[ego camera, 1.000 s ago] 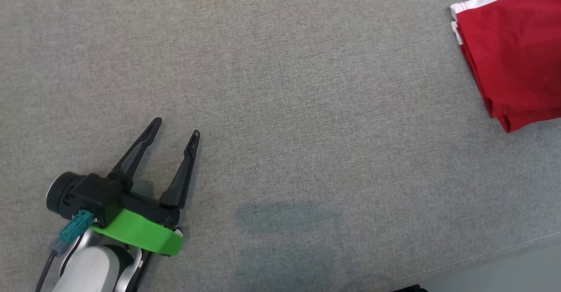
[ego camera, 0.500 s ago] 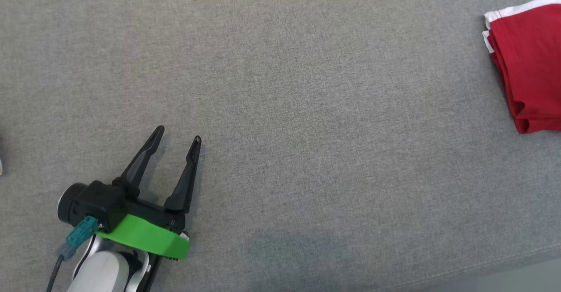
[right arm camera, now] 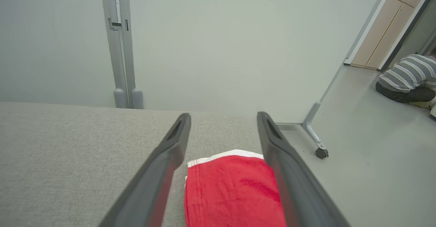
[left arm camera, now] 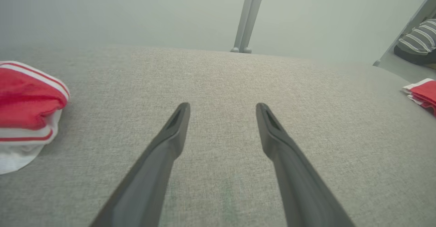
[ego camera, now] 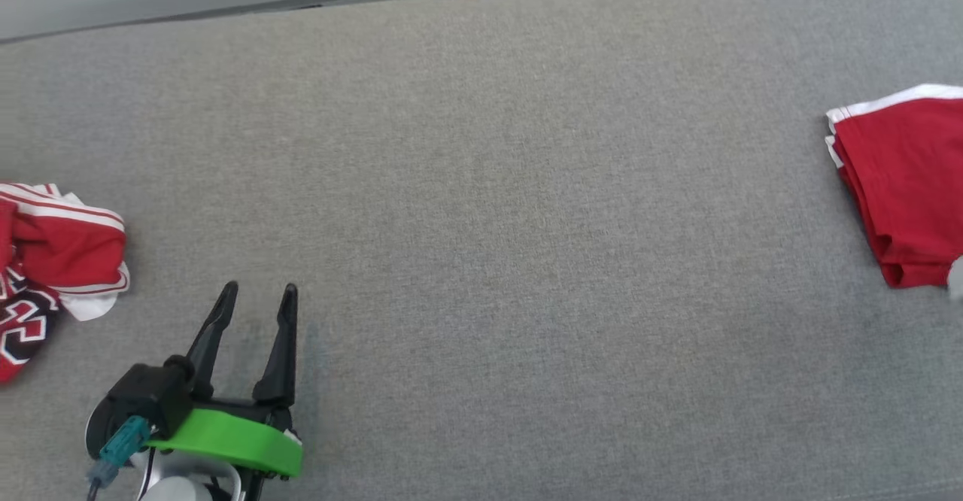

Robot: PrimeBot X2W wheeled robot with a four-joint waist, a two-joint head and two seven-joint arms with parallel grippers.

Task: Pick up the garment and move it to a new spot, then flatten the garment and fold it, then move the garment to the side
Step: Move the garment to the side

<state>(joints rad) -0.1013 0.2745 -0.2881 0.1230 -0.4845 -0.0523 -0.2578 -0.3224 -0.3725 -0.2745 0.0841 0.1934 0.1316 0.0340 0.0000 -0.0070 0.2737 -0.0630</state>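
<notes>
Left hand [ego camera: 259, 288] and right hand [right arm camera: 223, 115] gape empty; crumpled jersey [ego camera: 60, 253] bears numerals, perhaps 23.

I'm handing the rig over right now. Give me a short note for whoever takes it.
Left end effector: open, empty, over bare pad.
Right end effector: open, empty, above the folded garment.
Things: folded garment lies at the pad's right edge; crumpled jersey at the left edge.
Done: that garment folded and set aside, it seems.
Left: likely the jersey, not yet flattened or folded.
</notes>
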